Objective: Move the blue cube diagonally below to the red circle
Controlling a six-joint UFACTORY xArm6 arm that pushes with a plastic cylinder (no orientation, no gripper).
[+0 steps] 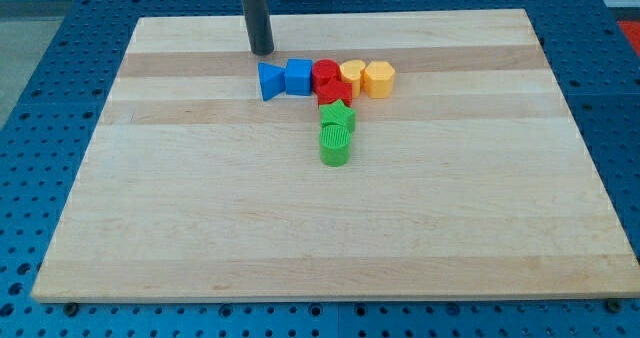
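The blue cube (299, 77) sits in a row of blocks near the view's top, touching the red circle (325, 74) on its right and a blue triangle (269, 80) on its left. My tip (262, 51) rests on the board just above and left of the blue triangle, a short way up-left of the blue cube, touching no block.
Wooden board (200, 228) on a blue pegboard. A red block (335, 91) lies below the red circle. A yellow block (352, 75) and a yellow hexagon (379, 78) continue the row rightward. A green star (337, 116) and a green cylinder (336, 144) lie below.
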